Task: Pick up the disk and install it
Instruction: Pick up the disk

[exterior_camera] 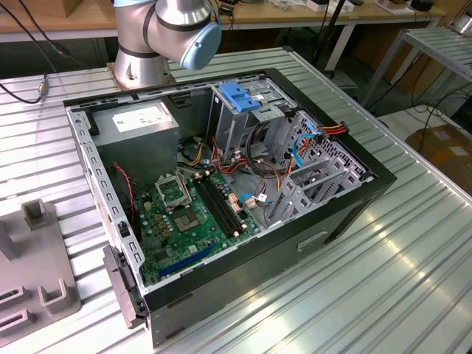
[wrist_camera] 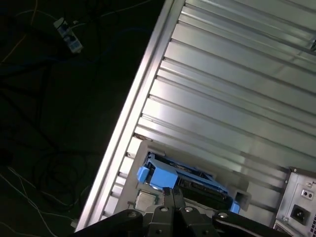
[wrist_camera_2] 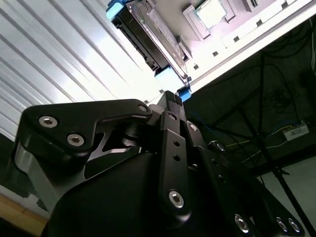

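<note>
- We see the disk (wrist_camera: 183, 181) standing on its edge in a pale grey holder plate (wrist_camera: 129, 148) near the edge of the ribbed metal table (wrist_camera: 222, 74). It has blue rails along its sides and a dark edge between them.
- In the second wrist view the disk (wrist_camera_2: 148, 34) shows edge-on, with one blue rail end close to the fingertips.
- The gripper (wrist_camera: 170, 193) hangs right over the near blue rail, and its two fingers are pressed together with nothing between them. The tips do not touch the rail.
- The second wrist view shows the gripper (wrist_camera_2: 171, 98) the same way, tips together just beside the blue rail end.
- In the exterior view the open computer case (exterior_camera: 346, 214) lies on its side on the table, with the arm's base (exterior_camera: 140, 51) behind it.
- Inside the case we make out the drive cage (exterior_camera: 240, 99) with its blue top, the grey power supply (exterior_camera: 136, 122) and the green motherboard (exterior_camera: 188, 217).
</note>
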Motion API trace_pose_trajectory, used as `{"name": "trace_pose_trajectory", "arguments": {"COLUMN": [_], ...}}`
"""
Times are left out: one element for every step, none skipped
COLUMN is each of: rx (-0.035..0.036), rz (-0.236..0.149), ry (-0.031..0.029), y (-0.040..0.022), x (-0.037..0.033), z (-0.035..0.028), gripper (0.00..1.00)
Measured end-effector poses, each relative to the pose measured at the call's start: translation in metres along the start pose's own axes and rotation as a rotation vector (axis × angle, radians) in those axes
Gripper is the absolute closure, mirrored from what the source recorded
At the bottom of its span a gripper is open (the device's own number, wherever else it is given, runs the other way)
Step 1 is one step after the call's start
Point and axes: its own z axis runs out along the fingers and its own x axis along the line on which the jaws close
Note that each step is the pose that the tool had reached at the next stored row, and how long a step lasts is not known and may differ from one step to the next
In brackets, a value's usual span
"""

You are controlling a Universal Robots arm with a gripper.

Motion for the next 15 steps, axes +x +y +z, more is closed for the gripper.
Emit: {"name": "trace_pose_trajectory", "arguments": {"rx": [-0.0002, -0.0003, -0.0005, -0.0008, -0.0010, -0.0012, -0.0013, -0.0015, -0.0016, -0.0018, -0.0019, -0.0020, -0.0021, -0.0023, -0.0024], "rz": [-0.015, -0.025, -0.048, -0.070, -0.090, -0.106, -0.118, -0.130, -0.141, -0.156, -0.166, -0.176, -0.187, -0.201, -0.215], "ry": [0.0006, 0.0010, 0.0020, 0.0030, 0.0038, 0.0045, 0.0051, 0.0056, 0.0061, 0.0067, 0.0072, 0.0076, 0.0081, 0.0086, 0.0092], "y": [0.0000, 0.0000, 0.0000, 0.0000, 0.0000, 0.0000, 0.0000, 0.0000, 0.0000, 0.0000, 0.0000, 0.0000, 0.0000, 0.0000, 0.0000], "x": [0.0000, 0.0000, 0.0000, 0.0000, 0.0000, 0.0000, 0.0000, 0.0000, 0.0000, 0.0000, 0.0000, 0.0000, 0.0000, 0.0000, 0.0000], "z": [0.0000, 0.0000, 0.0000, 0.0000, 0.0000, 0.0000, 0.0000, 0.0000, 0.0000, 0.0000, 0.0000, 0.0000, 0.0000, 0.0001, 0.0000], "gripper": [0.90, 0.90, 0.90, 0.90, 0.90, 0.90, 0.90, 0.90, 0.90, 0.90, 0.90, 0.90, 0.90, 0.90, 0.90]}}
